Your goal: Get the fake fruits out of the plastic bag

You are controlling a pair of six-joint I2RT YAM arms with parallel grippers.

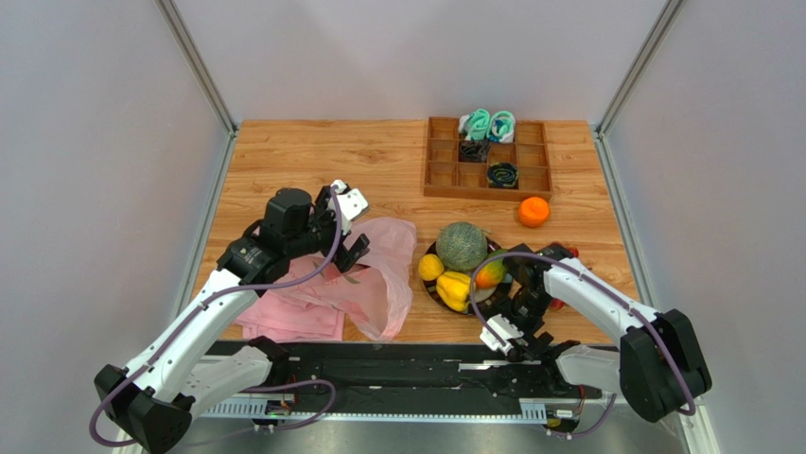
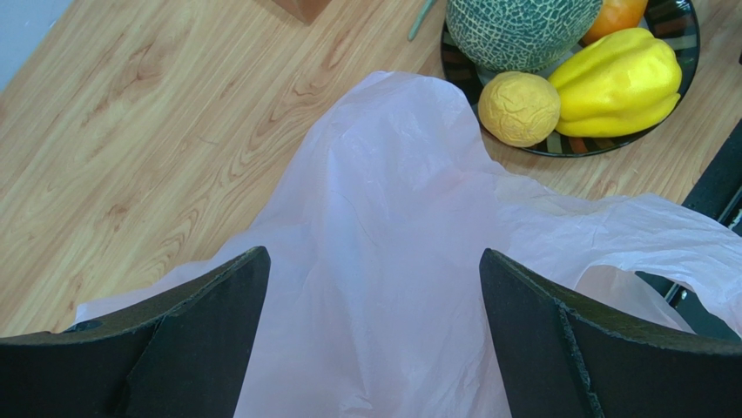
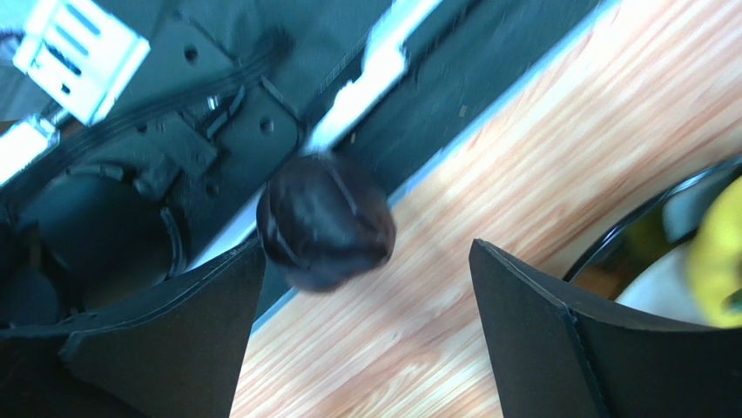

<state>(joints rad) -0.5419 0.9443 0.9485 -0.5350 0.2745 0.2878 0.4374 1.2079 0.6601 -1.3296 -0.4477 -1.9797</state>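
Looks nearly done. Melon (image 1: 462,245), lemon (image 1: 431,267) and lobed piece (image 1: 455,287) sit on plate (image 2: 566,152); orange (image 1: 534,211) on worktop (image 1: 312,161). Bag (image 1: 374,274) lies slack left of plate; contents unclear. Left pincer (image 2: 373,261) open above bag, empty. Right pincer (image 3: 366,244) open, grapes (image 3: 325,220) ungripped between its fingers at worktop's near edge.

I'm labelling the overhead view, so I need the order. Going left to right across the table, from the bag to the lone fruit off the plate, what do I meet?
plastic bag → lemon → melon → orange
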